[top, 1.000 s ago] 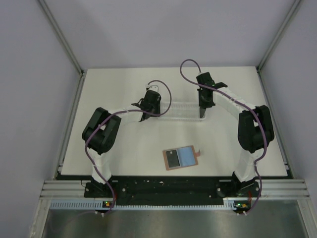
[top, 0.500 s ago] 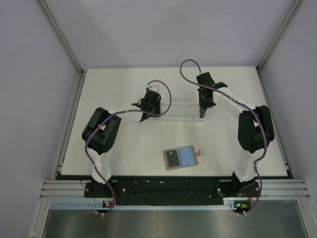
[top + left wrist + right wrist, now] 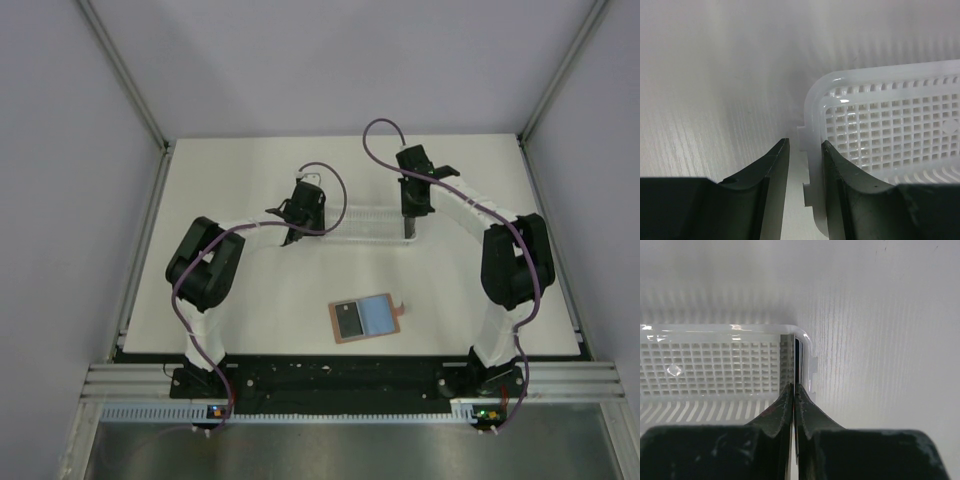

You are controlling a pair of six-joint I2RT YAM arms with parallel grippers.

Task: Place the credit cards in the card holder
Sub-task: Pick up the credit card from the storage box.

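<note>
The table [image 3: 250, 300] carries the white slatted tray [image 3: 365, 222] at the far side. The card holder [image 3: 377, 316] lies open, near the front and well apart from the tray.

The left gripper [image 3: 804, 144] stands part open astride the tray's left end wall, with a gap showing on the outer side.

The right gripper [image 3: 794, 389] is closed at the tray's right end on a thin dark edge, apparently a credit card [image 3: 796, 357] standing on edge.

Treat the card as light, stiff and slick. Pinch its flat faces close to the top edge and lift straight up, as a tilt may jam it against the wall.

Compared with the earlier top view, you should see no visible shift in the arms, tray or holder.
</note>
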